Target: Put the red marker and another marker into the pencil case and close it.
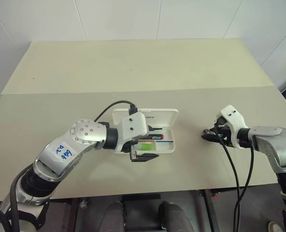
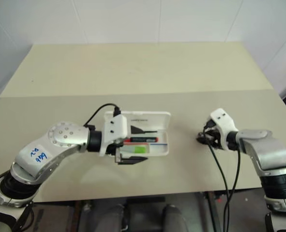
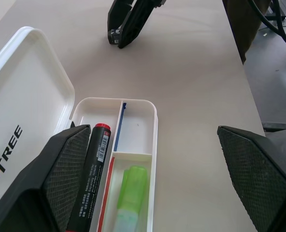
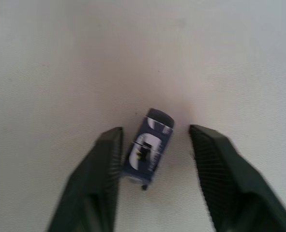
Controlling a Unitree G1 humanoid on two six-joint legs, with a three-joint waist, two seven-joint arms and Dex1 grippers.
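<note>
With both markers inside, the light, stiff pencil case (image 3: 155, 145) between the left gripper's (image 3: 147, 179) spread fingers is best closed by its upright lid (image 3: 24, 116).

So the pencil case (image 2: 152, 118) is a flat white plastic box with rounded corners, lying open on the table with its lid standing upright, dark lettering printed on it. The red marker (image 2: 141, 139) lies lengthwise in the tray's long compartment next to the hinge; it's slim, with a black body and a red end. The lime-green highlighter (image 3: 129, 193), stubby with a paler green end, sits in the compartment alongside, on the far side from the lid.
</note>
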